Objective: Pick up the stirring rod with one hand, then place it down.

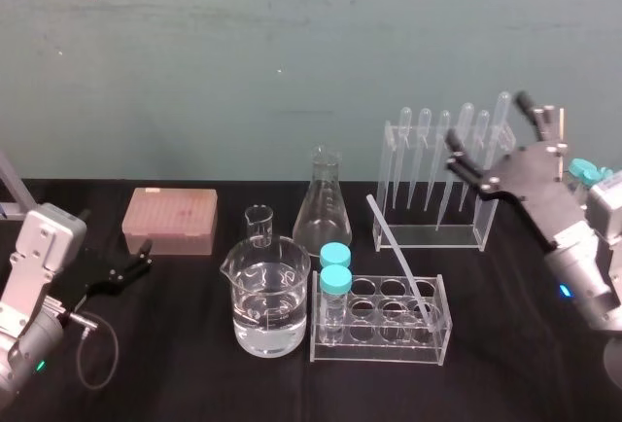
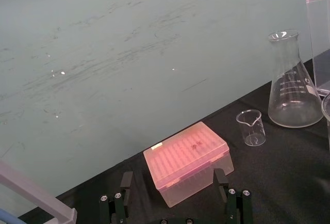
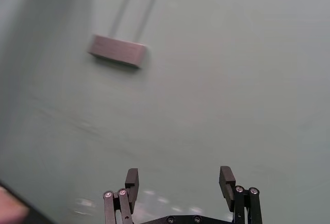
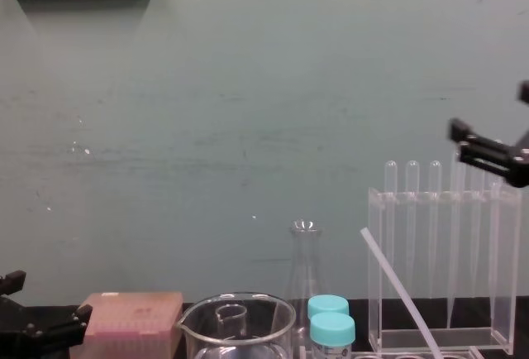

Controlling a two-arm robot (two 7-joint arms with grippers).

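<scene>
Head view: stirring rod (image 1: 398, 259) leans in tube rack (image 1: 379, 352). Right end effector (image 1: 486, 121), at its 2 o'clock, raised, wide open, empty; left end effector (image 1: 144, 255) parked at 9 o'clock, open. Chest view: stirring rod ungrasped. Judged: approach step; next, descend and close on it.

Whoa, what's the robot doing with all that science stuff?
Nothing is being held at this moment. The stirring rod leans in the clear tube rack, with its lower end down in one of the holes. The right gripper is up in the air and open, near the pipette rack, higher than the rod and to its right. The left gripper sits low and open beside the pink box, idle.
</scene>
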